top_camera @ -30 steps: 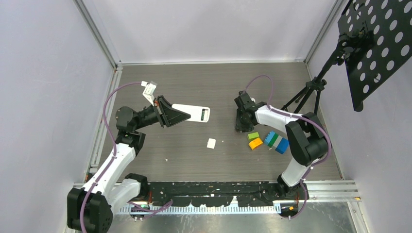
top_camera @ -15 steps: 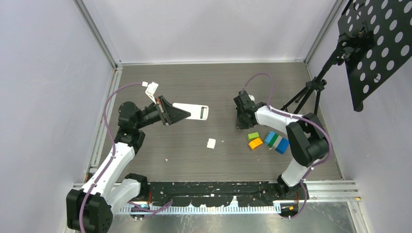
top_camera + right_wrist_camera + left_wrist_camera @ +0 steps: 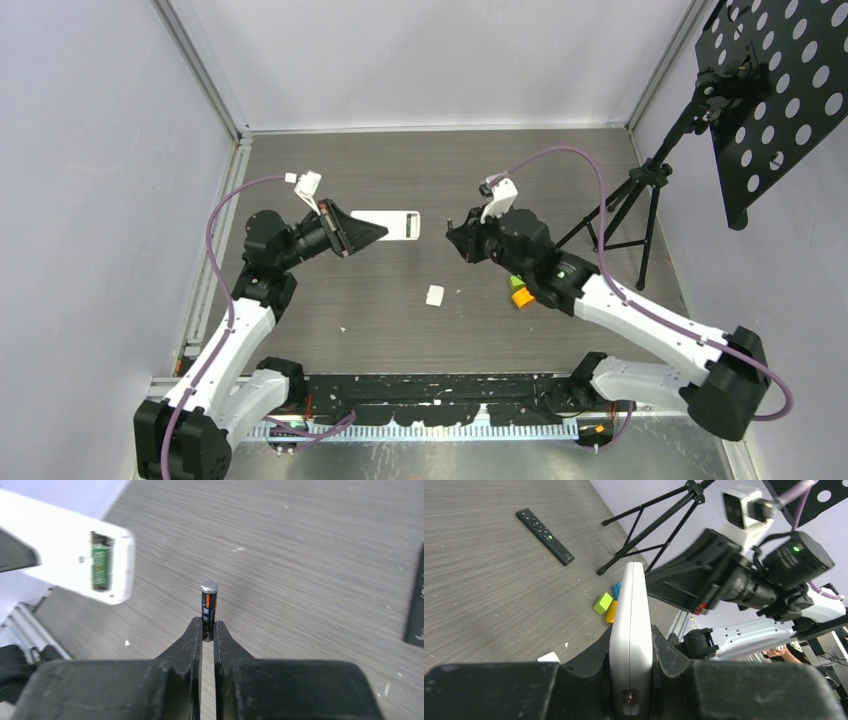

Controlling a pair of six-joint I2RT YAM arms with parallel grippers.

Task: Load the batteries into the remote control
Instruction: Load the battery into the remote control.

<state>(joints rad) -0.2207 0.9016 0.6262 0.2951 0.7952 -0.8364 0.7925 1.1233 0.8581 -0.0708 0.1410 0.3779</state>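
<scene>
Right wrist view: battery (image 3: 209,605), likely light, stiff and slick, juts from the tips of the right pincer (image 3: 208,630), clenched on its lower end; a mid-body hold would slip less. It hangs above the tabletop (image 3: 310,555), near the remote (image 3: 65,555) gripped edgewise by the left pincer (image 3: 630,645)

My overhead camera looks steeply down from behind the rig, far enough back to take in the whole table (image 3: 400,160). My left wrist camera sits tight behind the white remote (image 3: 630,630), facing the right arm (image 3: 744,585). My right wrist camera looks back, close on the battery (image 3: 209,607), and shares that remote.
</scene>
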